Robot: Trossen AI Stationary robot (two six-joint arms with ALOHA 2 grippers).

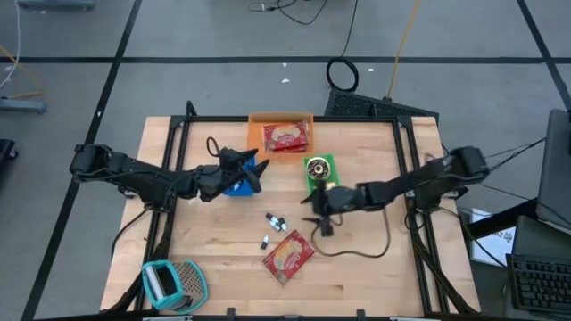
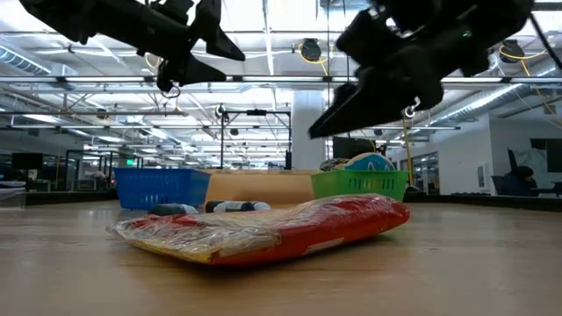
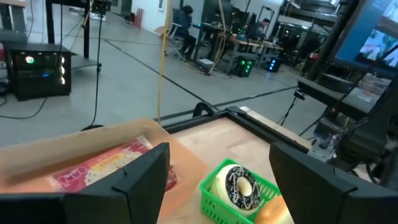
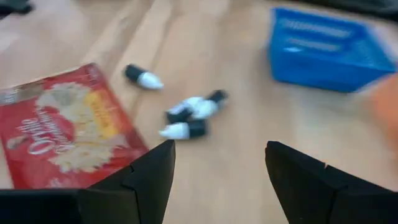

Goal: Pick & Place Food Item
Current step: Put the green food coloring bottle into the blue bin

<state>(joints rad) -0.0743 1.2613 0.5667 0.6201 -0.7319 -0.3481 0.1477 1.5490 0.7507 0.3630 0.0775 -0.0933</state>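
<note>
Nearest the low camera: flat red-and-yellow plastic-wrapped snack packet (image 2: 263, 230) lying loose on the wooden worktop (image 1: 357, 276), front centre, nothing touching it. I read that as my pick target.

Right gripper (image 1: 323, 220) hovers above the worktop just beside the packet, on its right-rear side, jaws open and empty. From its wrist cam I see the packet off to 1 side and 4 small black-and-white capped tubes (image 4: 186, 115) closer to centre line.

Left gripper (image 1: 256, 169) sits over the blue plastic basket (image 1: 239, 185), jaws part open, holding nothing.

Placed items: 2 more red packets lie in the orange cardboard tray (image 1: 255, 134) at the back; green plastic basket (image 1: 314, 184) holds a chocolate-frosted doughnut (image 3: 239, 185). Teal object (image 1: 171, 283) sits at the front-left corner, out of play.

Risks from here, my read:
- Packet is thin and flat. If I come straight down, the jaws may close on air or just pinch the film, then it slips on lift.
- Slick wrap on bare wood: a finger landing off-centre will probably push it, not grip it.
- The tubes are close; sweeping in from that side could scatter them.
- Black cable loop (image 1: 370, 250) lies just right of the packet under the right arm. A low approach could snag it.
- Both arms are working mid-worktop, so I'd keep the left parked while the right moves.
</note>
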